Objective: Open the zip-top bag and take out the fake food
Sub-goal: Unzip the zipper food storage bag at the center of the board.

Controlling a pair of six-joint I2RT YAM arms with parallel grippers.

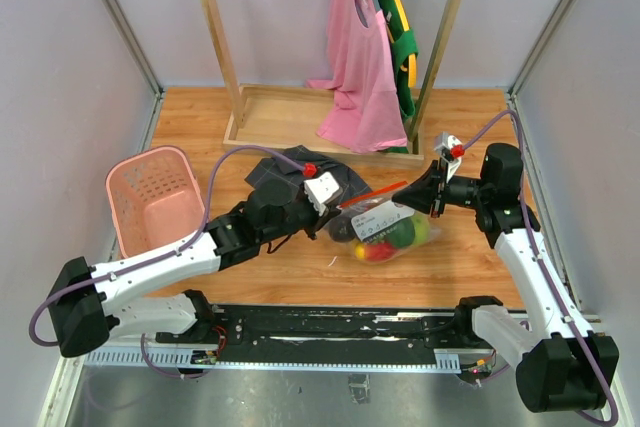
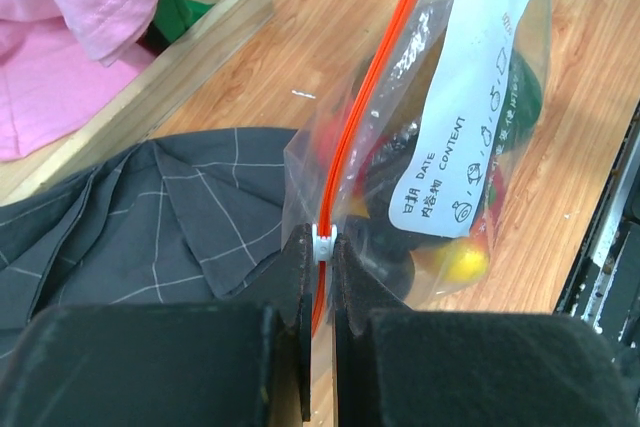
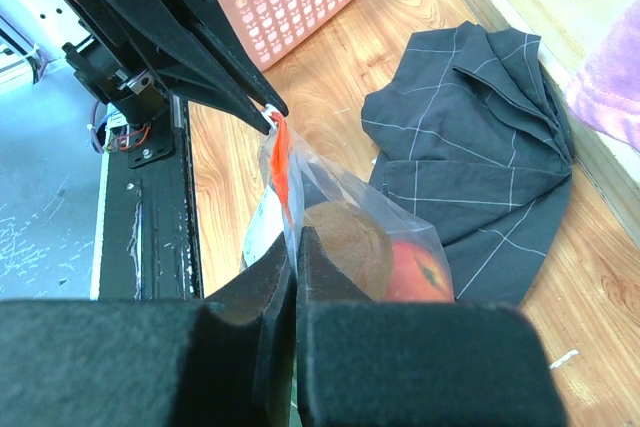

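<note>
We see the left hand (image 2: 322,247) pinched together on the orange-red zip strip (image 2: 372,87) of the zip-top bag (image 1: 385,222), right at the small white slider (image 2: 322,240). The right hand (image 3: 296,247) is clamped on the opposite end of the bag's mouth, so the bag hangs between the two hands over the middle of the wooden worktop (image 1: 300,267). The fake food (image 1: 385,237) sits inside it: we make out a brown fruit (image 3: 350,242), a red one (image 3: 415,267) and a yellow one (image 2: 462,262). A grey checked cloth (image 1: 280,172) lies just behind the bag, and a pink basket (image 1: 155,197) stands well to the left.
</note>
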